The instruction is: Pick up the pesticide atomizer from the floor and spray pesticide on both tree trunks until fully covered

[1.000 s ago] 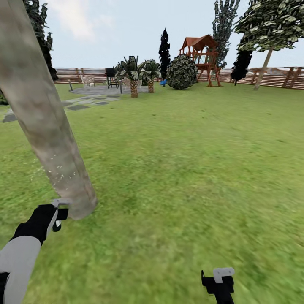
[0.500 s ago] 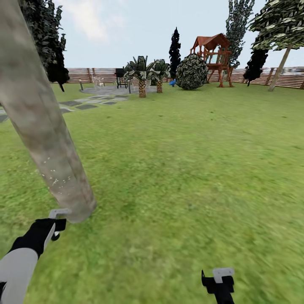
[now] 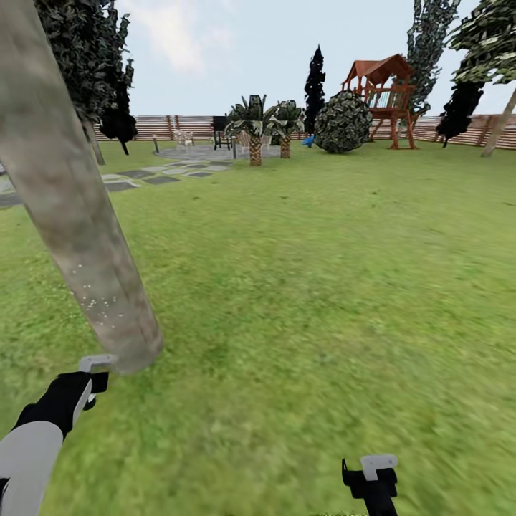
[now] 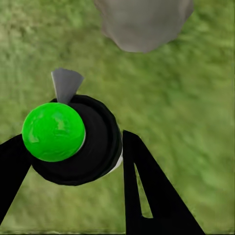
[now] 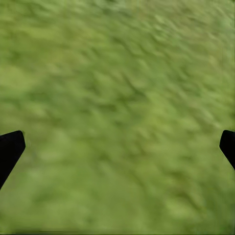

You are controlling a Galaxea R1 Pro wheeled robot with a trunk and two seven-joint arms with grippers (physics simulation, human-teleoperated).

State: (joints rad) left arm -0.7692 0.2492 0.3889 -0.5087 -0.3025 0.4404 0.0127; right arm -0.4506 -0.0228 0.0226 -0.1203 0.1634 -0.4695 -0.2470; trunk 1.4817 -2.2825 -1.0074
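A thick pale grey-brown tree trunk (image 3: pixel 75 208) leans up the left side of the head view, with whitish specks low on its bark. My left gripper (image 3: pixel 91 381) hovers just short of the trunk's base, shut on the pesticide atomizer (image 4: pixel 100 142), a black bottle whose top looks bright green here. Its grey nozzle (image 3: pixel 97 362) points toward the trunk. One black finger (image 4: pixel 129 166) presses the bottle's side. The second tree (image 3: pixel 502 122) stands far off at the right by the fence. My right gripper (image 3: pixel 373 474) hangs open over bare grass (image 5: pixel 117 107).
The lawn (image 3: pixel 322 272) stretches ahead to a brown slat fence (image 3: pixel 430 127). Grey stepping stones (image 3: pixel 147 174) lead to a paved patch with palms (image 3: pixel 254 132). A round bush (image 3: pixel 344 122), a red play tower (image 3: pixel 383 93) and dark conifers (image 3: pixel 314 79) stand at the back.
The head view has turned left, so the distant garden has slid to the right. My left gripper with the atomizer has sunk slightly beside the trunk's base. The right gripper is unchanged.
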